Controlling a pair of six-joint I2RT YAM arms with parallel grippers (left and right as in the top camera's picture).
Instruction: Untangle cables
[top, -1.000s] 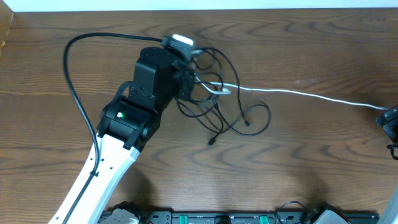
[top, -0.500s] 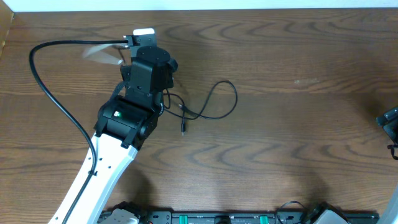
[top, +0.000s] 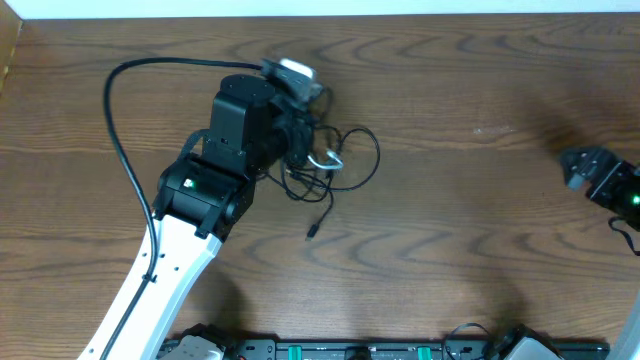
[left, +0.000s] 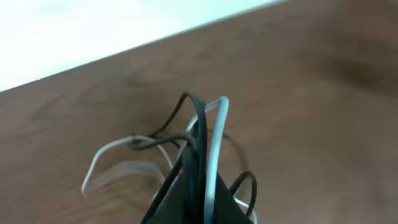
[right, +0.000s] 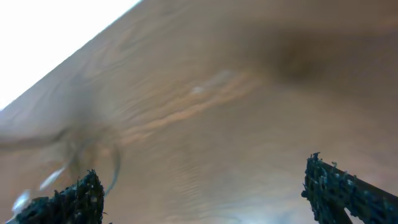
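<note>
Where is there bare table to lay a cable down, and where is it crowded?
Bare: the wide table stretch between the cables and the right tool, and the front strip below the loose plug. Crowded: around the left tool, where the cables bunch.

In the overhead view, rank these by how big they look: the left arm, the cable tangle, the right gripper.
1. left arm
2. cable tangle, by its spread
3. right gripper, near the frame's edge
</note>
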